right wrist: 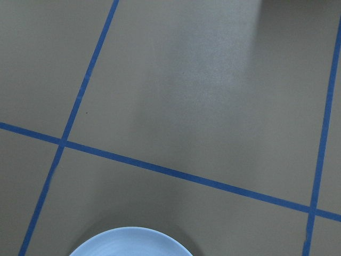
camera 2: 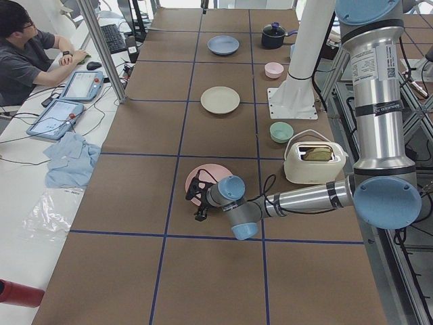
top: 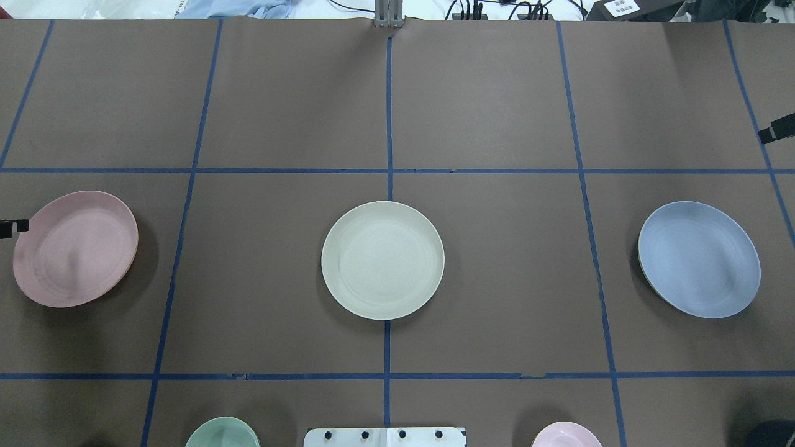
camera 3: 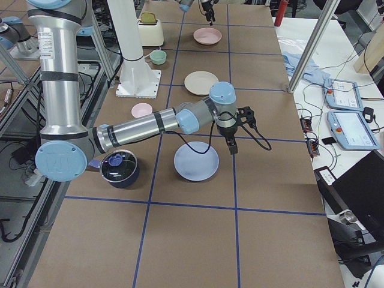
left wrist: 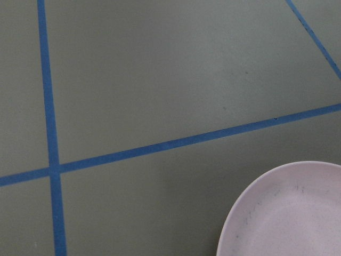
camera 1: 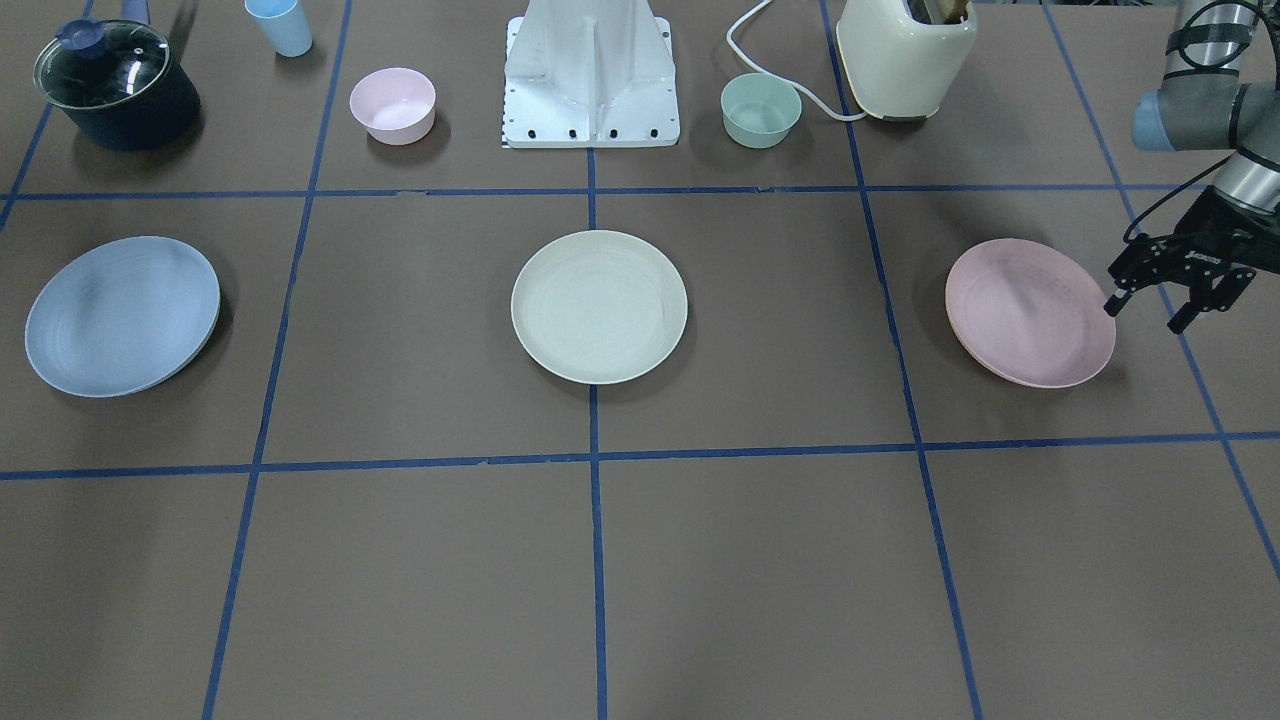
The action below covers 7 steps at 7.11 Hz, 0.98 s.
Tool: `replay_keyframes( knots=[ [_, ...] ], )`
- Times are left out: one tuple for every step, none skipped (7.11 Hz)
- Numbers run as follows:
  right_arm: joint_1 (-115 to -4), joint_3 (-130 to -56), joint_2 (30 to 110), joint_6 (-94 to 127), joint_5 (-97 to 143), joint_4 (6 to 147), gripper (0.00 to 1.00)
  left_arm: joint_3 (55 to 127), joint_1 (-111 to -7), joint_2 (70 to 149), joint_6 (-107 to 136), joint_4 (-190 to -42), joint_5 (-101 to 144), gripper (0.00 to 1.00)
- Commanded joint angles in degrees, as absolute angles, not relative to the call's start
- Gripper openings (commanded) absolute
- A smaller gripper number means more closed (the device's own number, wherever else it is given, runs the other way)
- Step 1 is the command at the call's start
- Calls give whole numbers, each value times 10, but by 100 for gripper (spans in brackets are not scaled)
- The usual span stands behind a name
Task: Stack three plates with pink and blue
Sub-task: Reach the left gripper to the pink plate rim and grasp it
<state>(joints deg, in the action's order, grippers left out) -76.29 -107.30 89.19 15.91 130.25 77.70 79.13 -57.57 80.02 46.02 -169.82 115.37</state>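
Three plates lie apart in a row on the tabletop [camera 1: 760, 560], none stacked. The cream plate [camera 1: 599, 306] sits in the middle, on the blue tape line [camera 1: 596, 560] that runs away from the robot's base [camera 1: 590, 75]. The pink plate [camera 1: 1030, 312] lies on the robot's left and the blue plate [camera 1: 122, 316] on its right, each well away from the cream one.

The left gripper [camera 1: 1150, 312] hangs at the pink plate's outer rim with its two fingers spread and nothing between them. One fingertip looks to be right at the rim, though I cannot tell whether it touches. The left wrist camera sees only a curve of that plate low in its corner.

The right gripper [camera 3: 233, 144] points down over bare tabletop near the blue plate, apart from it on the side away from the robot. Only a sliver of it shows in the overhead view, but it is spread open.

Along the robot's side stand a pink bowl [camera 1: 392, 104], a green bowl [camera 1: 761, 110], a toaster [camera 1: 905, 55], a lidded pot [camera 1: 115, 85] and a blue cup [camera 1: 280, 25]
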Motion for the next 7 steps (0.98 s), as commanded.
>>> replay_keyframes(
  knots=[
    [-763,-1072,892,159,1303,777,100,788,-533,800,488,-1699,1134,42],
    [-763,-1072,892,158,1303,777,100,788,-528,799,489,-1699,1122,21],
    [-763,-1072,892,159,1303,777,100,788,-528,799,489,-1699,1122,0],
    [-763,-1072,892,159,1303,778,100,790,-528,799,489,-1701,1123,0],
    [-763,-1072,892,159,1303,777,100,795,-528,799,491,-1701,1129,0],
    [-763,-1072,893,159,1303,778,100,818,-530,800,490,-1694,1142,0],
    [-763,-1072,892,159,1303,778,100,842,-537,804,490,-1684,1190,0]
  ],
)
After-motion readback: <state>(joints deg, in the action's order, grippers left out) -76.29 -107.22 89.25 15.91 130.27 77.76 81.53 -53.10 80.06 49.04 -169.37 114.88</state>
